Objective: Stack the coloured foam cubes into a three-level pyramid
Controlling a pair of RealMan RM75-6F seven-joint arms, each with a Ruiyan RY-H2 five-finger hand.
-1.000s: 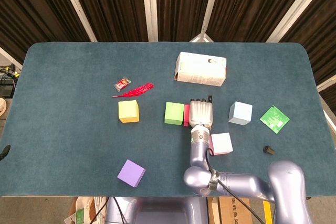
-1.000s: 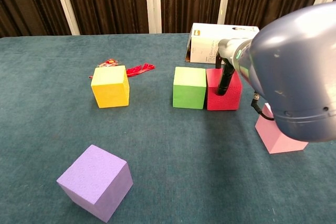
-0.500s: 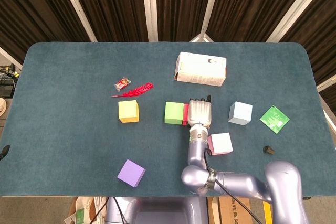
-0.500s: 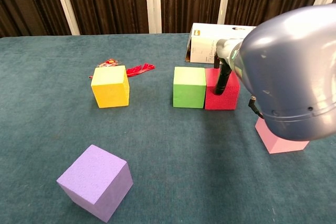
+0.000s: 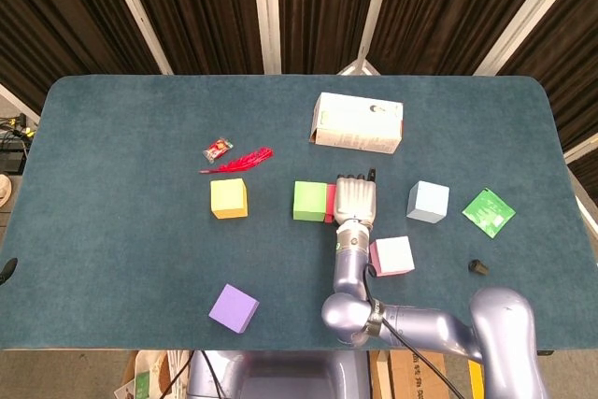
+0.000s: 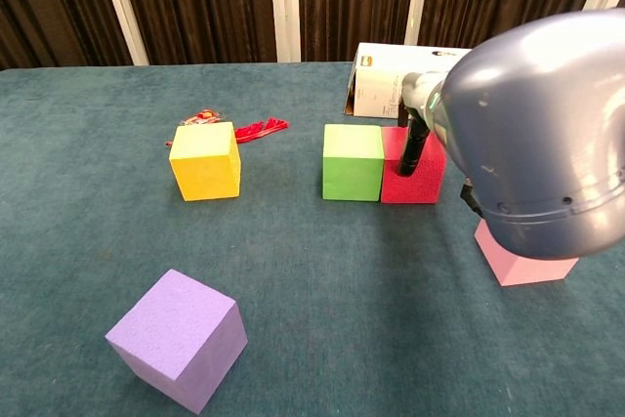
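The right robot hand point(image 5: 356, 200) lies over the red cube point(image 6: 412, 168), fingers down its side, gripping it against the green cube point(image 5: 309, 201) on the bench point(image 5: 121, 156). The yellow cube point(image 5: 229, 198), purple cube point(image 5: 233, 308), pink cube point(image 5: 393, 256) and pale blue cube point(image 5: 427, 202) sit apart.

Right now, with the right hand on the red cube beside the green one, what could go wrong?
The right hand covers the red cube, which touches the green cube; pushing further could shove the green one out of line. The arm hangs beside the pink cube, so pulling back might knock it.
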